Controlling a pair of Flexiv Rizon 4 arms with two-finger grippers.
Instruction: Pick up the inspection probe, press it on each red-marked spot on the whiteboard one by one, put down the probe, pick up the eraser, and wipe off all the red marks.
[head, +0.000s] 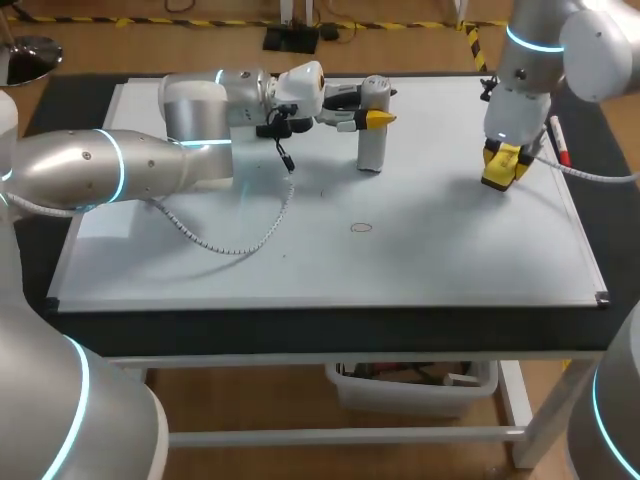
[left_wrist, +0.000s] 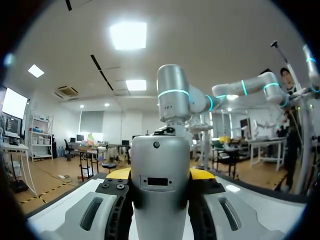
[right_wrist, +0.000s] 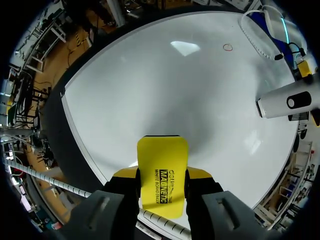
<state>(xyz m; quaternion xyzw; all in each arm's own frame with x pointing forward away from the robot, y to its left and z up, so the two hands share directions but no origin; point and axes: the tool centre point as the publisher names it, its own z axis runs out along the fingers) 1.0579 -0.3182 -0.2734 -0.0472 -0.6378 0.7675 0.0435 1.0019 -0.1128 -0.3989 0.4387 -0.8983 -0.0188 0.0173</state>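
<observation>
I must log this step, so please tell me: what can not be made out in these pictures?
- Probe tip: left wrist view, hidden by its own body.
- Eraser underside: head view, faces away; contact with whiteboard unclear.
- Whiteboard under the left arm: head view, hidden; marks there unknown.

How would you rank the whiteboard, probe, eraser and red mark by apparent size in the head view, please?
1. whiteboard
2. probe
3. eraser, only partly visible
4. red mark

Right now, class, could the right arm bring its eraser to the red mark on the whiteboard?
Probably yes: bare whiteboard lies between the eraser in the right gripper and the red mark; the probe stands aside.
</observation>
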